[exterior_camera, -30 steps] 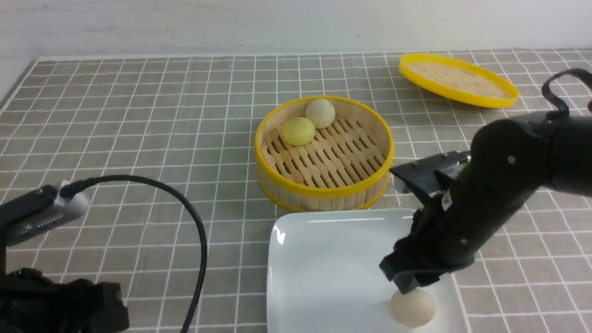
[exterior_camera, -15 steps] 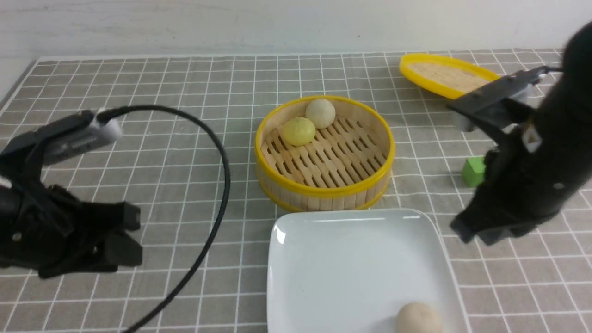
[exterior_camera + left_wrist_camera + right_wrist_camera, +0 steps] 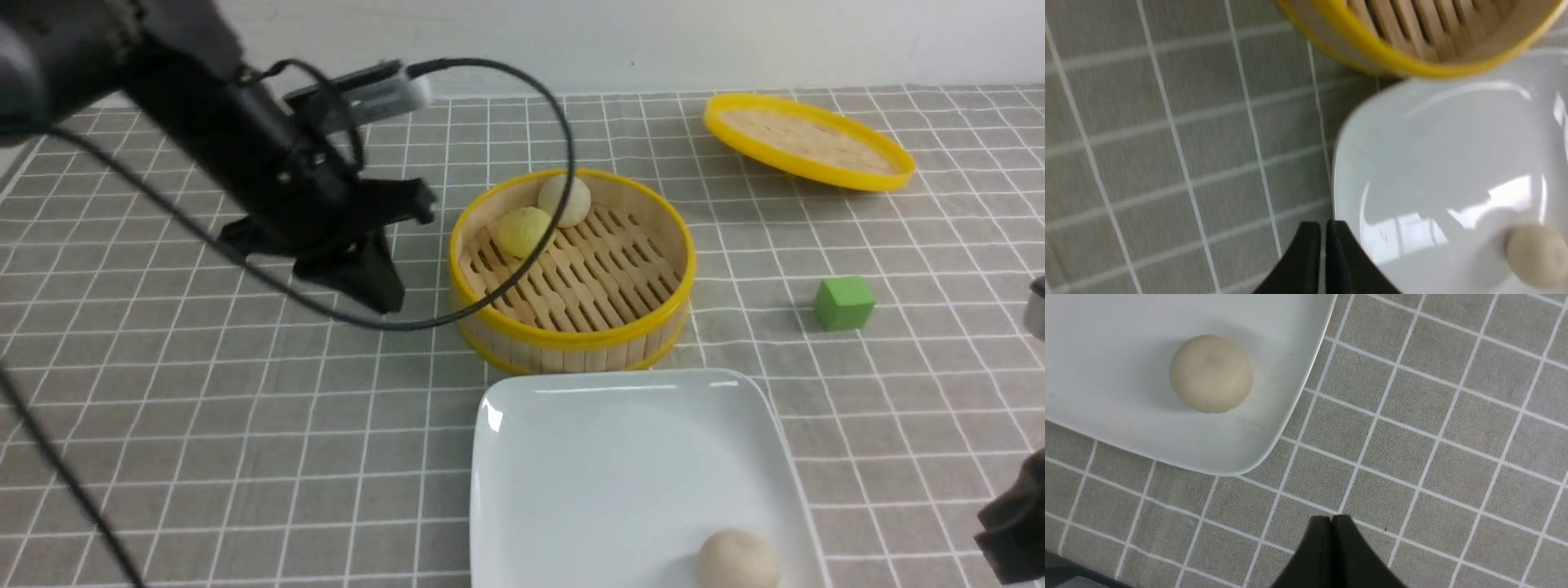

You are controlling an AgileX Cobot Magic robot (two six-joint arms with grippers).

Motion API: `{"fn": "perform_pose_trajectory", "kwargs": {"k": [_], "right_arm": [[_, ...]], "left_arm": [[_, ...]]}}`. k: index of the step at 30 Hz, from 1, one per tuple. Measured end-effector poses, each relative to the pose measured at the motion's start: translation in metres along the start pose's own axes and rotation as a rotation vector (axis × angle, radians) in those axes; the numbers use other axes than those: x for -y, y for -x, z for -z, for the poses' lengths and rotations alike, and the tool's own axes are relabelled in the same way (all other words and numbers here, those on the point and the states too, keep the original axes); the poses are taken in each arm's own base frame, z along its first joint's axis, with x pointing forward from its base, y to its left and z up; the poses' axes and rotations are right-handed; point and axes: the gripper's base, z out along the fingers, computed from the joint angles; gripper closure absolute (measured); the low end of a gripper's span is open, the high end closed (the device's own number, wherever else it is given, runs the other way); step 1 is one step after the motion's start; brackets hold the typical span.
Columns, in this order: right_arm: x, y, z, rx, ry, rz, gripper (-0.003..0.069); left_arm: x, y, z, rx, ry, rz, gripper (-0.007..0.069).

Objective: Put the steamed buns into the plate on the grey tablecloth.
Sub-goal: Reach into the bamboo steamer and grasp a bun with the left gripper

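Observation:
One pale bun (image 3: 737,560) lies in the white square plate (image 3: 571,457) near its front right corner; it also shows in the right wrist view (image 3: 1211,373) and the left wrist view (image 3: 1537,255). A yellow bun (image 3: 524,231) and a pale bun (image 3: 565,200) sit in the bamboo steamer basket (image 3: 571,335) at its back left. My left gripper (image 3: 384,286) is shut and empty, hanging just left of the basket. Its fingertips (image 3: 1324,228) meet above the grey tablecloth. My right gripper (image 3: 1331,522) is shut and empty over the grey tablecloth (image 3: 245,425), right of the plate.
A green cube (image 3: 843,302) sits right of the basket. The yellow-rimmed lid (image 3: 808,143) lies at the back right. The left arm's black cable (image 3: 522,269) loops across the basket's left side. The right arm (image 3: 1012,531) shows at the lower right edge.
My left arm has risen from the lower left and swung toward the basket. My right arm has pulled back from the plate to the lower right edge, leaving the bun in the plate.

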Motion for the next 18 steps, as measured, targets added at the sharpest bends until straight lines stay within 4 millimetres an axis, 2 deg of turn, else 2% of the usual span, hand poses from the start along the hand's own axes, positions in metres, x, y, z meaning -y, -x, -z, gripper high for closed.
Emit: {"fn": "perform_pose_trajectory", "kwargs": {"k": [5, 6, 7, 8, 9, 11, 13, 18], "right_arm": [[-0.001, 0.002, 0.000, 0.024, 0.005, -0.005, 0.0670], [-0.001, 0.002, 0.000, 0.024, 0.005, -0.005, 0.0669], [-0.001, 0.003, 0.000, 0.030, 0.007, -0.005, 0.0668], [-0.001, 0.003, 0.000, 0.032, 0.007, -0.005, 0.0668], [-0.001, 0.003, 0.000, 0.037, 0.008, -0.005, 0.0667], [-0.001, 0.004, 0.000, 0.041, 0.011, -0.006, 0.0667], [-0.001, 0.005, 0.000, 0.049, 0.014, -0.006, 0.0667], [-0.002, 0.007, 0.000, 0.075, 0.023, -0.008, 0.0664]], "left_arm": [[0.028, 0.048, -0.016, 0.118, 0.132, -0.029, 0.0414], [0.030, 0.049, -0.017, 0.121, 0.134, -0.034, 0.0400], [0.037, 0.059, -0.023, 0.147, 0.152, -0.047, 0.0351], [0.039, 0.061, -0.025, 0.153, 0.151, -0.050, 0.0344], [0.045, 0.070, -0.034, 0.168, 0.153, -0.061, 0.0293], [0.050, 0.075, -0.043, 0.173, 0.148, -0.069, 0.0256], [0.055, 0.084, -0.062, 0.175, 0.140, -0.076, 0.0209], [0.054, 0.093, -0.092, 0.196, 0.132, -0.078, 0.0188]]}}
